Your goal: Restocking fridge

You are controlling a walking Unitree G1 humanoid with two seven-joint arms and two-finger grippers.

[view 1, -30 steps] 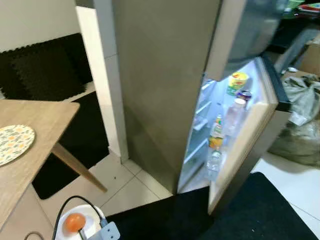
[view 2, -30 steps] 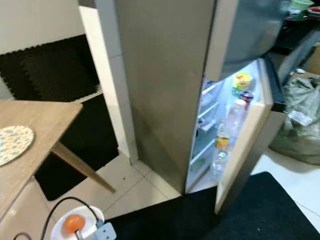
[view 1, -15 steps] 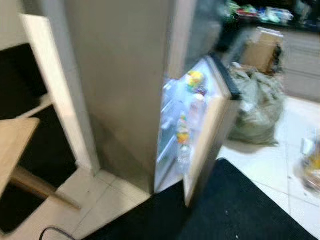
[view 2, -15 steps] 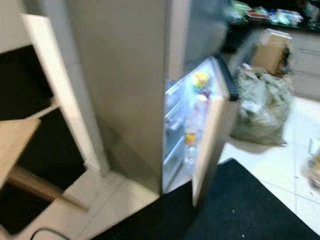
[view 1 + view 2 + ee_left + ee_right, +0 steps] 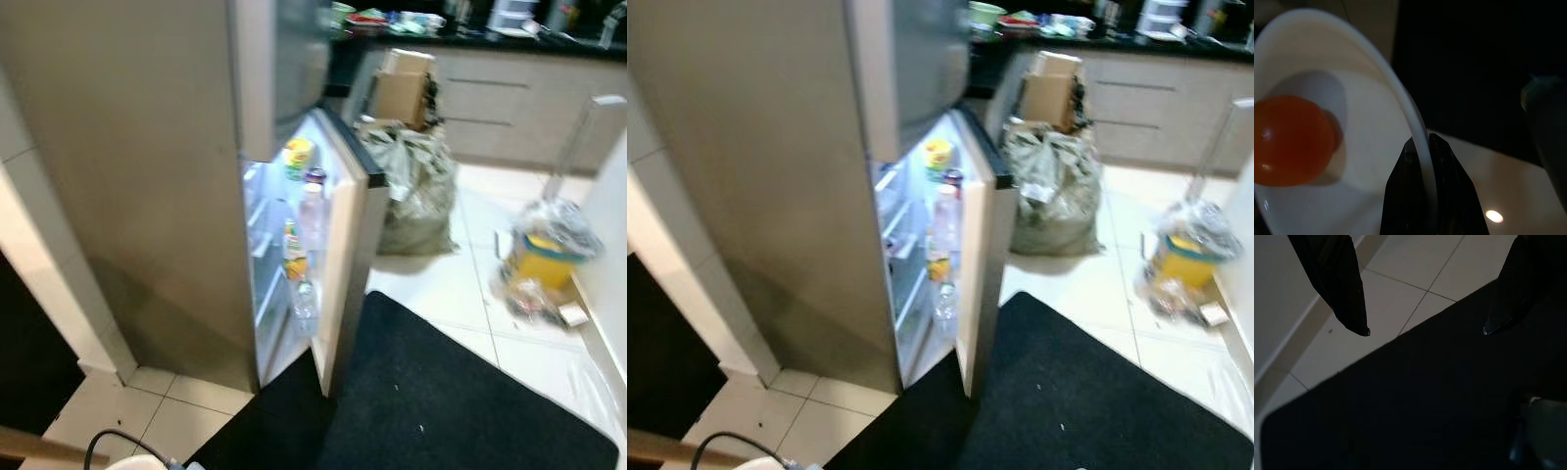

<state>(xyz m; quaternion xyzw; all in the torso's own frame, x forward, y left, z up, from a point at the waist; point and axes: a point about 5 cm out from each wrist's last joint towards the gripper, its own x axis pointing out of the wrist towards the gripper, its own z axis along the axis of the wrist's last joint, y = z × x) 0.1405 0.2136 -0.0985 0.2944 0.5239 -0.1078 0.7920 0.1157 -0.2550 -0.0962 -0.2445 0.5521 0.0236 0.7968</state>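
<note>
White ceramic bowl (image 5: 1366,161), rigid, breakable and slick, is riding at the head view's 7 o'clock, its rim pinched by the left gripper (image 5: 1422,147); an orange fruit (image 5: 1290,139) is free to roll inside. Right gripper (image 5: 1425,330) is hanging open over the black mat (image 5: 1415,416). Fridge door (image 5: 343,255) is standing ajar; bottle labels look too blurred to read.

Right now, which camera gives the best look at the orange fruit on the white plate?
The left wrist view: the orange fruit sits close up on the white plate, whose rim the left hand pinches. The left eye view catches just a sliver of the plate's edge at the bottom, no fruit.
</note>
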